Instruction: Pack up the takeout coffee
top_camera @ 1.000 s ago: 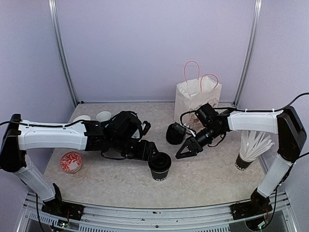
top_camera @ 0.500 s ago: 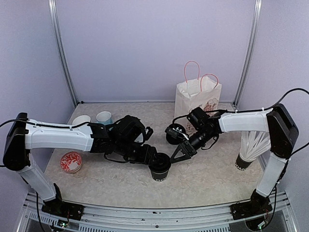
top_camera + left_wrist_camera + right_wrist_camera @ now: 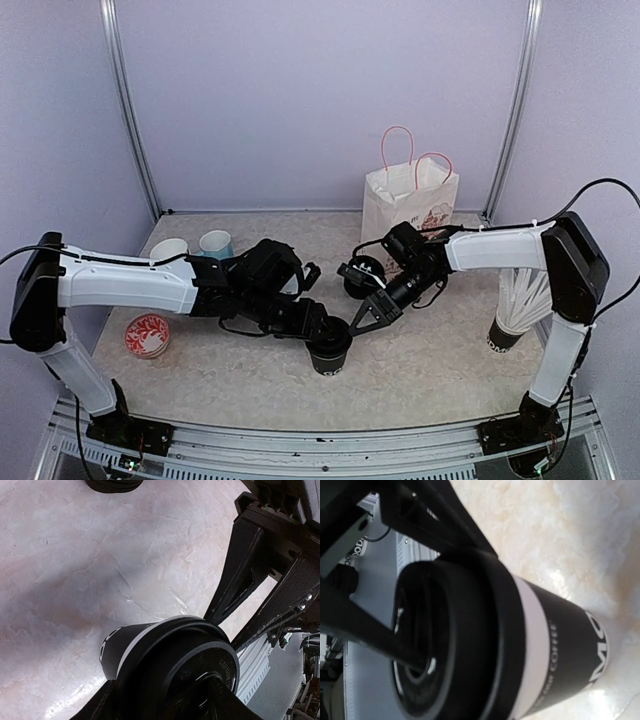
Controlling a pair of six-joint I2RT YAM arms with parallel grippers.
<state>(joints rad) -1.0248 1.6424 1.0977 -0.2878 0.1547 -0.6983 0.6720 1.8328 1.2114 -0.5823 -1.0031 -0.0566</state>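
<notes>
One takeout coffee (image 3: 331,357), a black paper cup with a black lid and white lettering, stands upright at the table's front middle. My left gripper (image 3: 322,330) reaches in from the left and is part open over its lidded top. In the left wrist view my fingers (image 3: 97,705) flank the cup (image 3: 150,650). My right gripper (image 3: 356,325) comes from the right, jaws apart, tips at the lid's rim. Its fingers (image 3: 240,575) show beyond the lid. The cup (image 3: 560,645) fills the right wrist view. A second black cup (image 3: 360,276) sits behind.
A white paper bag (image 3: 405,205) with pink handles stands open at the back right. A light blue mug (image 3: 215,243) and a white-lined cup (image 3: 168,247) sit back left, and a red-patterned dish (image 3: 147,335) front left. A cup of white sticks (image 3: 518,310) stands far right.
My right gripper has moved left and down to the front cup's lid, its fingers narrowing. My left gripper has closed in on the cup's top. The cup has stayed in place.
</notes>
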